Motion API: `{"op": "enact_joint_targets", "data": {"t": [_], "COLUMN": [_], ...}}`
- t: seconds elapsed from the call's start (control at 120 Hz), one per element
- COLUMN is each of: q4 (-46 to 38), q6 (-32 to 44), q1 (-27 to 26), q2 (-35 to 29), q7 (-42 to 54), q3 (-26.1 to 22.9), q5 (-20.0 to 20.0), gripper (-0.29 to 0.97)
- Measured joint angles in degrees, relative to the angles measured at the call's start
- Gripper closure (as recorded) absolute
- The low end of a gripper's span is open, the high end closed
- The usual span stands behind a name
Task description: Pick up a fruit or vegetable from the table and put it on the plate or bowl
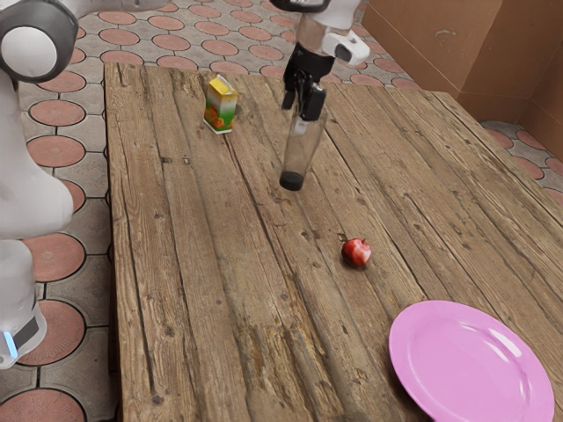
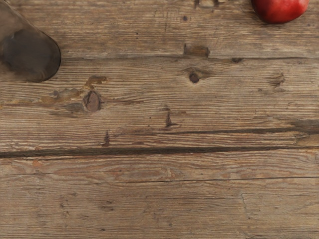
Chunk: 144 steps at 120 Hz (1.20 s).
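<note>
Toward the desk's far edge, end effector beside bottle, grip state untellable; apple mid-desk; plate at near corner.

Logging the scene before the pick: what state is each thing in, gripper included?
plate: flat on the table, nothing on it
apple: on the table, not on the plate
bottle: standing upright
juice carton: standing upright
gripper: jaws open, holding nothing

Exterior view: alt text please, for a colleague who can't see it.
The gripper hangs over a wooden table, close to an upright clear bottle. A red apple lies between the bottle and an empty pink plate; a juice carton stands farther back.
</note>
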Motion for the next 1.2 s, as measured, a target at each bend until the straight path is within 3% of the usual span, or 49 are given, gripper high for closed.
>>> {"op": "enact_joint_targets", "data": {"t": [0.167,0.408,0.633,1.2], "q4": [0.0,0.0,1.0,3.2], "q6": [7.4,11.5,12.4,-1.2], "q1": [0.0,0.0,-2.3,-1.5], "q2": [0.0,0.1,3.4,3.3], "q7": [0.2,0.4,0.5,-0.4], "q3": [0.4,0.4,-4.5,-5.6], "q5": [-0.1,-0.1,0.2,-5.1], "gripper": [0.02,0.02,0.02,0.02]}}
